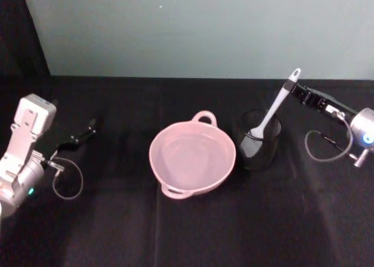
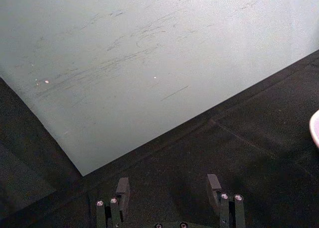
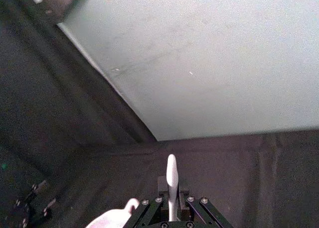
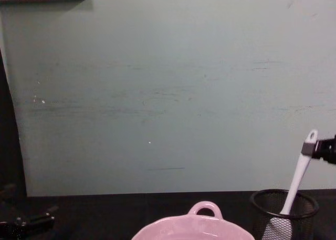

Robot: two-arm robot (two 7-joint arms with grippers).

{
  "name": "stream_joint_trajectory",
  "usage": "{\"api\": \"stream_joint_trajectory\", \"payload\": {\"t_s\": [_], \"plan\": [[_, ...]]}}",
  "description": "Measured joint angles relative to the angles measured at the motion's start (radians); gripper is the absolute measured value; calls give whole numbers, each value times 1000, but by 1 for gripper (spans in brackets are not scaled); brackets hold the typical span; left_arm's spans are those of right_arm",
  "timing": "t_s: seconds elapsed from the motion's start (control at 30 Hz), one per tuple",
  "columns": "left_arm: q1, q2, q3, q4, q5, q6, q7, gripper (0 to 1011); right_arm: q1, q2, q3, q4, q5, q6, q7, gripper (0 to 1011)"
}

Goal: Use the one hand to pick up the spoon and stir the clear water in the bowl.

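Upper right, my right gripper point(image 1: 299, 92) clamped the spoon point(image 1: 273, 110) near its handle end — one spoon, one bowl point(image 1: 156, 162); left gripper point(image 2: 168, 182) sat far left, fingers apart.

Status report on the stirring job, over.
Right tool shut on spoon handle, blade in mesh cup. Left tool open, parked left. Pink bowl beside cup, nothing between.
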Motion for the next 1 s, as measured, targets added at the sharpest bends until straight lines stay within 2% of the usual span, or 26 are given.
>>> {"api": "stream_joint_trajectory", "payload": {"t_s": [0.13,0.27,0.4,0.6,0.73,0.9,1.0], "plan": [[0,0,0,0,0,0,0,1011,-23,63,-17,-90,-62,-65,13,114],[0,0,0,0,0,0,0,1011,-34,106,-20,-147,-99,-89,22,114],[0,0,0,0,0,0,0,1011,-41,170,-16,-230,-150,-105,39,114],[0,0,0,0,0,0,0,1011,-25,234,-6,-319,-185,-83,68,114],[0,0,0,0,0,0,0,1011,0,263,-3,-371,-190,-56,89,114],[0,0,0,0,0,0,0,1011,42,283,-12,-423,-191,-24,110,114],[0,0,0,0,0,0,0,1011,82,280,-32,-451,-192,1,116,114]]}}
